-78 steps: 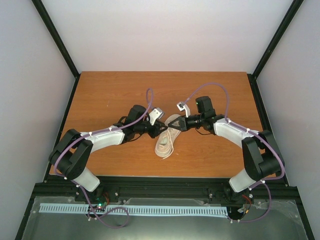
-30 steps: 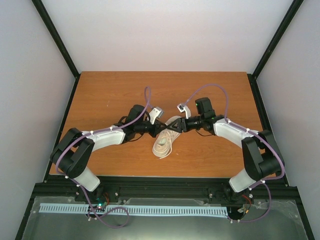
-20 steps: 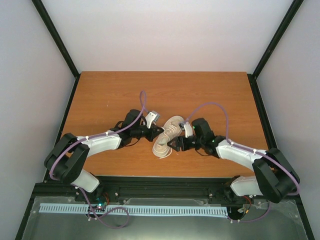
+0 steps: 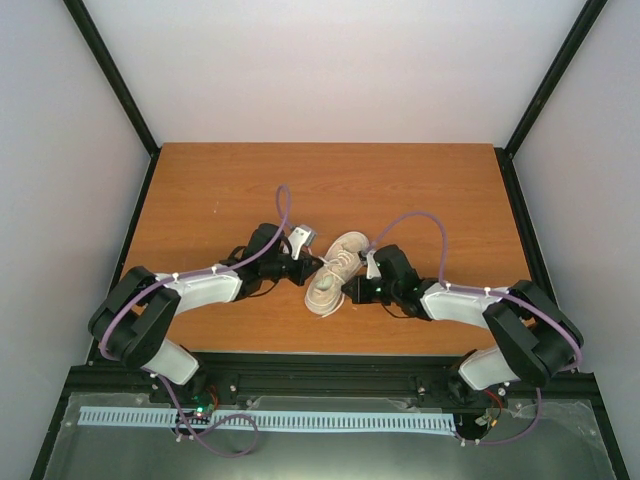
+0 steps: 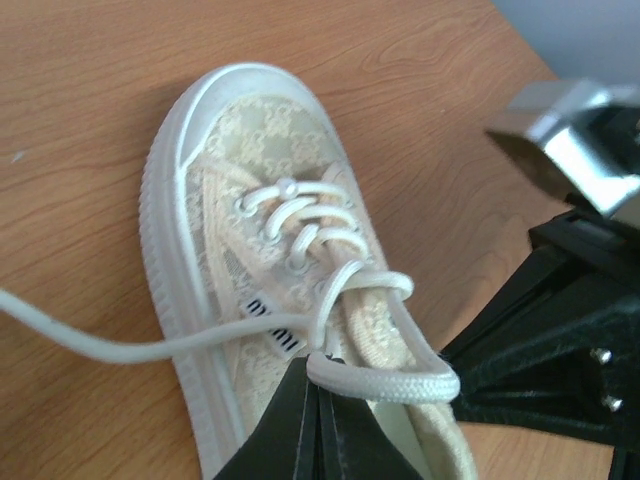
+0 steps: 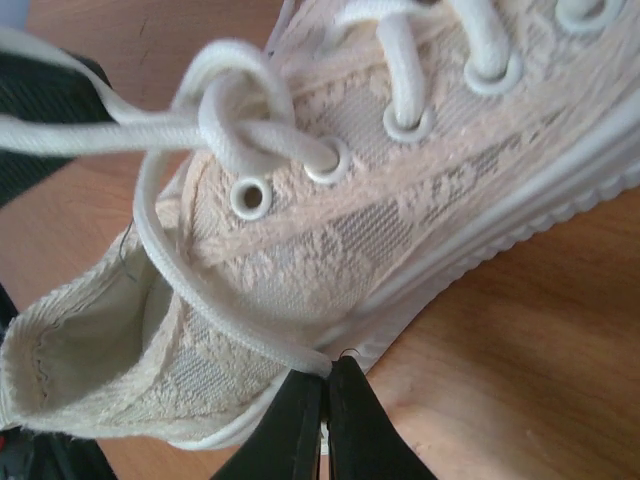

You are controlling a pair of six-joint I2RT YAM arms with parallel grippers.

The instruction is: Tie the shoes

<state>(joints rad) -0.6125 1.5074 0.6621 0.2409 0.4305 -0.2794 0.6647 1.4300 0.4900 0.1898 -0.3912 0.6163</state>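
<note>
Black fingertips of the left gripper [image 5: 318,400] are pressed together on a fat loop of white lace [image 5: 380,378] right at the collar of the cream sneaker [image 5: 260,150]. The right gripper [image 6: 326,400] is likewise closed, pinching a thin strand of lace at the very tips of its fingers, against the sneaker's side just above the sole. The sneaker sits on its sole in the middle of the wooden table [image 5: 90,80], between the two grippers, with nothing else pinning it. Both holds look shallow, so a sharp pull could let a lace slide out of the tips. The loop in the left gripper could also flatten into a plain strand if drawn too hard. The crossing at the top eyelets [image 6: 225,110] looks loose, and uneven tension may undo it rather than tighten it. The light sneaker may skid or tip toward whichever arm pulls harder. The grippers are close together and could knock into each other.
</note>
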